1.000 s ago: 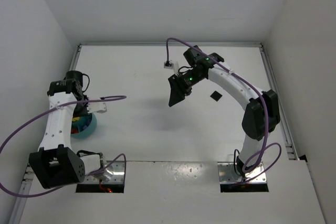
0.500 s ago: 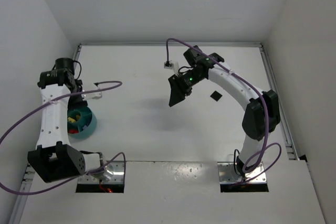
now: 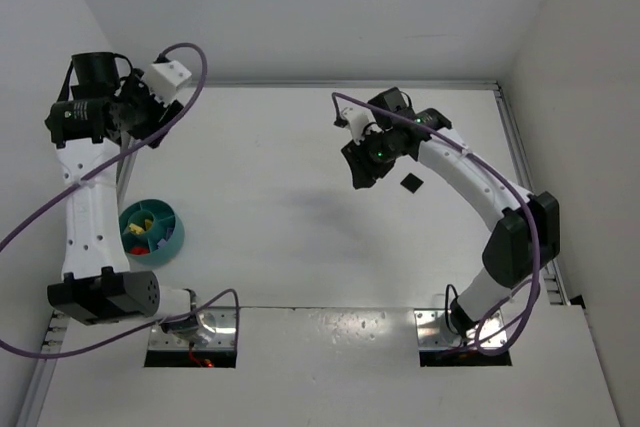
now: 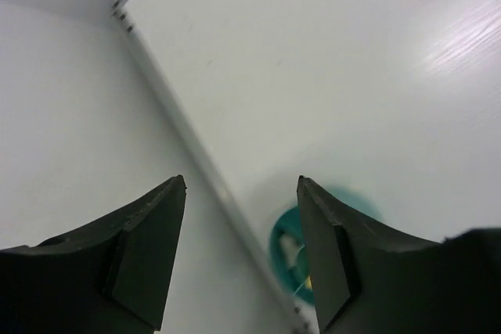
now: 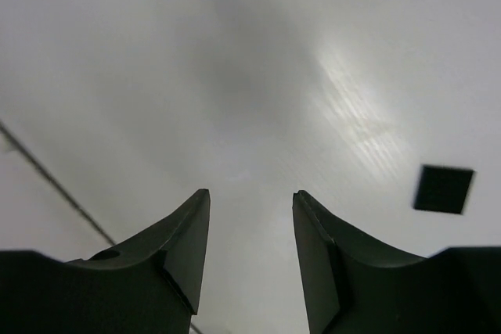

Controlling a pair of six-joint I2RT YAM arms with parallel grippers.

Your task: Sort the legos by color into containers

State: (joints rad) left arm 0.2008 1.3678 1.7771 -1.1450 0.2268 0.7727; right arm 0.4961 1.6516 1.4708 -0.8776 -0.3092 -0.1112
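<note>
Hovering high over the tabletop's (image 3: 270, 237) 10 o'clock corner, my left tool (image 4: 241, 184) stands spread with nothing between its fingers. The teal bowl (image 3: 179, 234) sits below at about 8 o'clock, near the tabletop's left edge, with red legos (image 3: 141, 244) and a yellow lego (image 3: 145, 219) inside. My right tool (image 5: 250, 193) hangs over the tabletop toward 2 o'clock, likewise parted and empty; a small black square (image 3: 409, 183) lies near it at its 4 o'clock.

A small round teal bowl (image 3: 180, 235) sits upright on the table (image 3: 270, 237), near its left edge and towards the front. Inside lie a yellow brick (image 3: 143, 219) and, just beside it, tiny red bricks (image 3: 141, 244).
</note>
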